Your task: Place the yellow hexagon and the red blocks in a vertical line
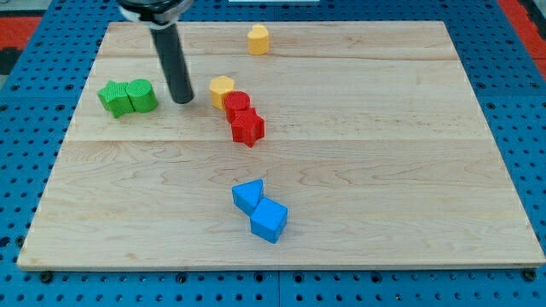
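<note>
Board: a pale wooden table top (358,170) on a blue pegboard surround, carrying eight small blocks in all.

Rod: the dark rod comes down from the view's top left; my tip (182,101) rests on the wood. There are no jaws here to open or close — the rod only pushes, and it holds nothing.

Blue pair: two blue blocks, a blue wedge-like block (248,196) and a blue cube (270,221), touching, near the view's bottom centre, well apart from everything else.

Green pair: two green blocks (127,97), side by side and touching, just to the view's left of my tip.

Red blocks: two — a red cylinder (238,106) and a red star-shaped block (248,128), touching, the star lower and slightly to the view's right.

Yellow blocks: two — the yellow hexagon (223,89) touching the red cylinder at its upper left, and another yellow block (258,39) alone near the view's top edge.

Key relation: the hexagon lies just to the view's right of my tip, near but not touching. Hexagon, cylinder and star already form a chain, but it leans down and rightward.

Judgement: the line looks nearly made — straightening seems to need a rightward nudge on the hexagon.
</note>
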Robot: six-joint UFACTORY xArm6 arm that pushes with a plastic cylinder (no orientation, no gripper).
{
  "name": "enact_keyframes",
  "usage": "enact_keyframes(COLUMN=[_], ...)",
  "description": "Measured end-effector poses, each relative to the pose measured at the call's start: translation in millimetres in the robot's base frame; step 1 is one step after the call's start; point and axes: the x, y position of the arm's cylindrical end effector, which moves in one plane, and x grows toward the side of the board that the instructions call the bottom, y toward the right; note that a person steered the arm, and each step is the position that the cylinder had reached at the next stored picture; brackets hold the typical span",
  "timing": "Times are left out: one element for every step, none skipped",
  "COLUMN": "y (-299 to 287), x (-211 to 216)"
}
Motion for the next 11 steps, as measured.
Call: enact_keyframes(y=[38,48,49,55,39,47,81,81,81,81,89], x=[-7,-13,-25,-11,15,38,45,37,11,-14,-21])
